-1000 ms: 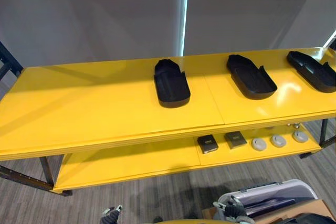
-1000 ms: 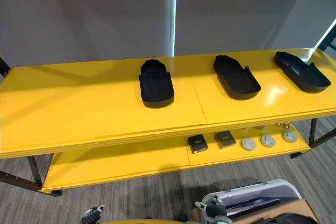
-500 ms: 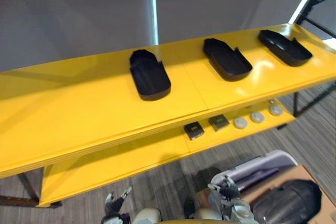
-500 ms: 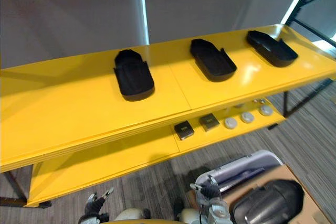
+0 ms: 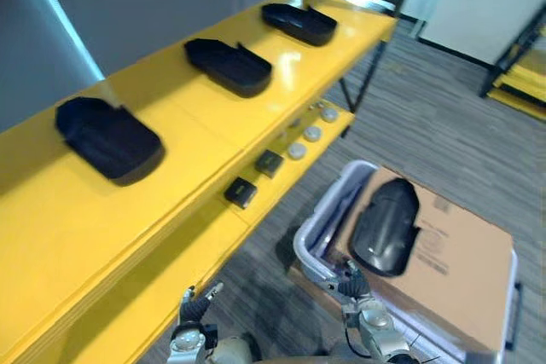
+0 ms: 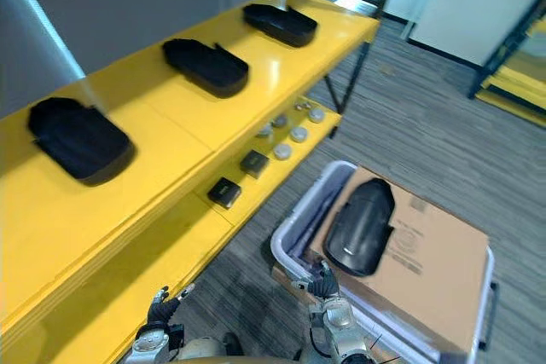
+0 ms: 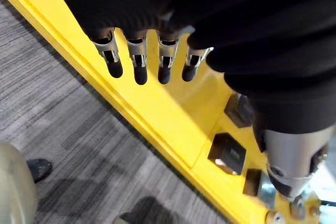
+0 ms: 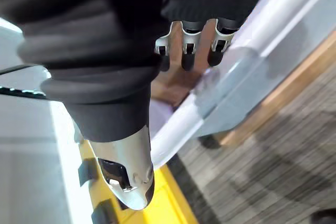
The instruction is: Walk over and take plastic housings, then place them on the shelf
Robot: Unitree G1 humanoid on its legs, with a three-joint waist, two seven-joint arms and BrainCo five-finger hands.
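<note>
As left hand [image 5: 194,311] and right hand [image 5: 357,291] hang, fingers [image 7: 139,61] slack, a housing [image 5: 388,226] tops cardboard [image 5: 465,262].

Three black plastic housings [image 5: 109,138] [image 5: 228,66] [image 5: 299,23] on your yellow shelf [image 5: 196,138]
A fourth housing [image 5: 386,226] lies dome-up on the cardboard [image 5: 461,253].

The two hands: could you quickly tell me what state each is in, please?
Left hand: open, holding nothing.
Right hand: open, holding nothing.

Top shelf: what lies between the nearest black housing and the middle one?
Nothing. In the left eye view, the yellow top shelf is bare between the nearest housing and the middle housing.
</note>
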